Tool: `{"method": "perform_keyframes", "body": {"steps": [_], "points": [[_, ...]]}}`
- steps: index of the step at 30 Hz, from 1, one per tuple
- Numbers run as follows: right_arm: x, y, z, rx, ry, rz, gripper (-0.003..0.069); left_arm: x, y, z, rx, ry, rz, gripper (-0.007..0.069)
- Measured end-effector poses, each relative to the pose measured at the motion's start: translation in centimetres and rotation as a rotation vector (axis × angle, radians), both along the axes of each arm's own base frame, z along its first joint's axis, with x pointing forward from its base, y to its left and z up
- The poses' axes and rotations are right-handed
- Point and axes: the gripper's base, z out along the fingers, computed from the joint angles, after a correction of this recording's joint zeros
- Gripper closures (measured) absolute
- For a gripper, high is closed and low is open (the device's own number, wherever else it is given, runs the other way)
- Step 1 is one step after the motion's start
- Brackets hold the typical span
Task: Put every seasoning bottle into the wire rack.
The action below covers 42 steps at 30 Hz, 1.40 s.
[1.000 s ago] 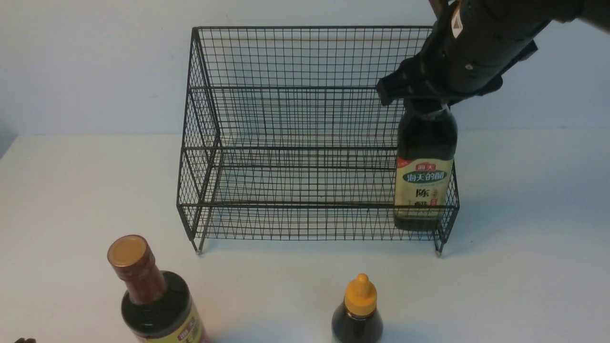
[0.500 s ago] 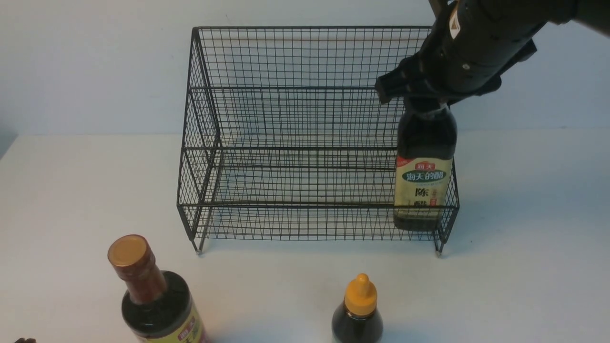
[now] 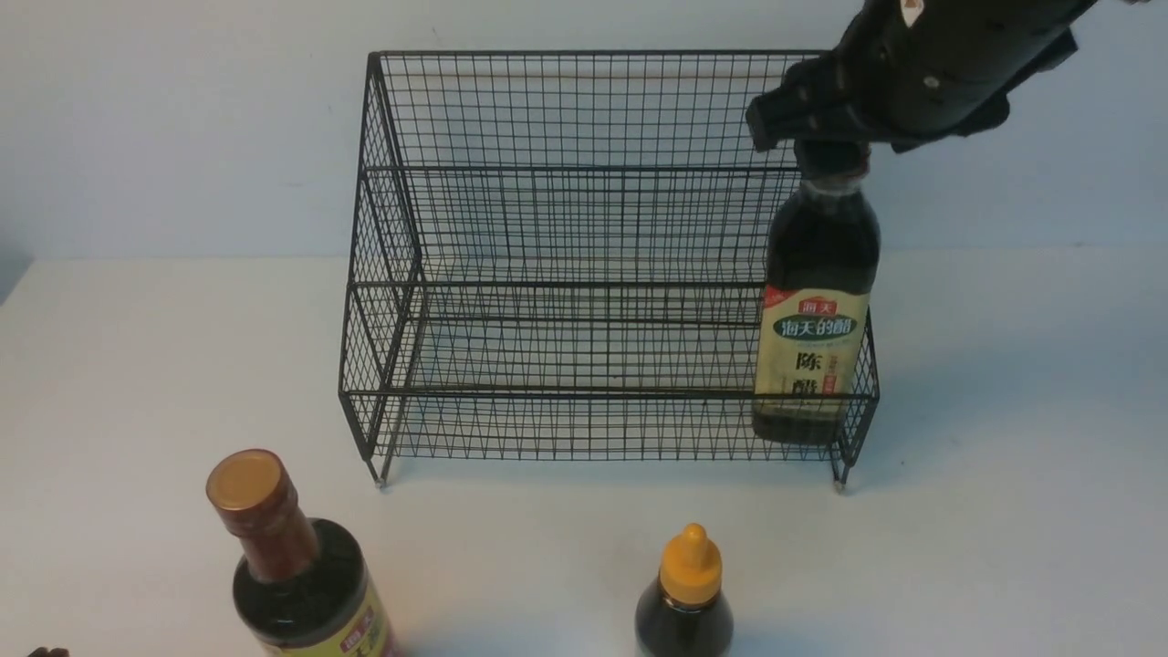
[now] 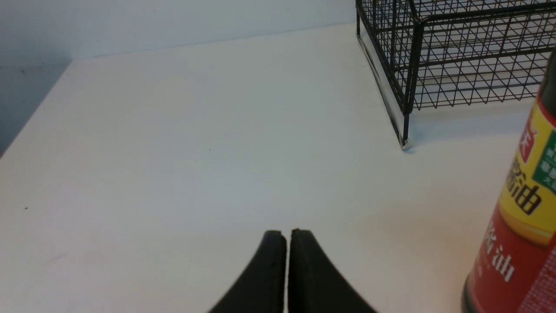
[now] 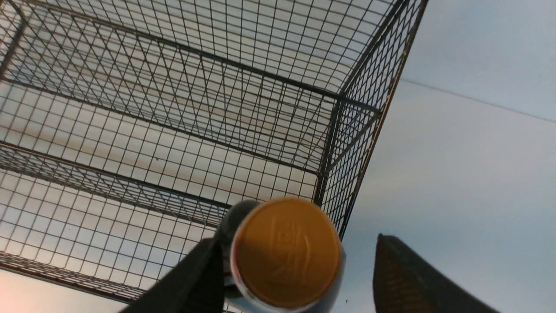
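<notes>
Right tool point(image 5: 296, 240) parted around gold-capped bottle point(image 3: 815, 347) in wire rack point(image 3: 584, 228), left tool point(image 4: 286, 233) closed, white table point(image 3: 1004, 529), pale wall point(image 3: 182, 137).

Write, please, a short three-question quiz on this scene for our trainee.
1. True or false: the tall dark bottle with cream label stands on the upper tier of the black wire-mesh rack.
2. How many bottles stand on the white table outside the rack? A one, B two, C three.
3. Fill in: the jaws of the left gripper are ___.
Key: 1 false, lower tier; 2 B, the brown-necked yellow-labelled bottle and the small orange-capped bottle; 3 shut.
</notes>
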Motion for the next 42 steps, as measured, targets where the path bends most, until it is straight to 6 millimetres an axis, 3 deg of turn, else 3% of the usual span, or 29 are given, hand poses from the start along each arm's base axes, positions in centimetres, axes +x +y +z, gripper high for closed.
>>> {"method": "perform_keyframes", "body": {"steps": [7, 15, 17, 18, 22, 26, 27, 29, 31, 32, 35, 36, 40, 41, 42], "points": [[-0.7, -0.5, 3.5, 0.060, -0.092, 0.000, 0.0228, 0.0, 0.0, 0.0, 0.000, 0.000, 0.000, 0.0629], [-5.2, -3.0, 9.1, 0.126, -0.223, 0.075, 0.0228, 0.0, 0.0, 0.0, 0.000, 0.000, 0.000, 0.0629], [-7.5, -4.2, 10.9, 0.154, -0.266, 0.118, 0.0228, 0.0, 0.0, 0.0, 0.000, 0.000, 0.000, 0.0629], [-7.7, -4.3, 11.1, 0.154, -0.272, 0.125, 0.0228, 0.0, 0.0, 0.0, 0.000, 0.000, 0.000, 0.0629], [-14.2, -7.7, 14.9, 0.277, -0.388, 0.185, 0.0230, 0.0, 0.0, 0.0, 0.000, 0.000, 0.000, 0.0629], [-20.1, -11.2, 15.9, 0.358, -0.465, 0.216, 0.0254, 0.0, 0.0, 0.0, 0.000, 0.000, 0.000, 0.0629], [-20.7, -11.6, 15.9, 0.363, -0.471, 0.217, 0.0259, 0.0, 0.0, 0.0, 0.000, 0.000, 0.000, 0.0629], [-24.3, -13.9, 14.7, 0.381, -0.496, 0.221, 0.0302, 0.0, 0.0, 0.0, 0.000, 0.000, 0.000, 0.0629], [-25.6, -14.7, 14.0, 0.384, -0.501, 0.221, 0.0326, 0.0, 0.0, 0.0, 0.000, 0.000, 0.000, 0.0629], [-27.5, -16.0, 12.4, 0.387, -0.505, 0.221, 0.0368, 0.0, 0.0, 0.0, 0.000, 0.000, 0.000, 0.0629], [-30.2, -17.8, 7.8, 0.375, -0.478, 0.218, 0.0499, 0.0, 0.0, 0.0, 0.000, 0.000, 0.000, 0.0629], [-30.6, -18.0, 7.8, 0.381, -0.488, 0.218, 0.0508, 0.0, 0.0, 0.0, 0.000, 0.000, 0.000, 0.0629], [-31.4, -18.4, 0.9, 0.366, -0.542, 0.265, 0.0652, 0.0, 0.0, 0.0, 0.000, 0.000, 0.000, 0.0629], [-31.3, -18.3, 0.6, 0.368, -0.547, 0.266, 0.0655, 0.0, 0.0, 0.0, 0.000, 0.000, 0.000, 0.0629], [-30.6, -17.6, -1.7, 0.374, -0.594, 0.304, 0.0666, 0.0, 0.0, 0.0, 0.000, 0.000, 0.000, 0.0629]]}}
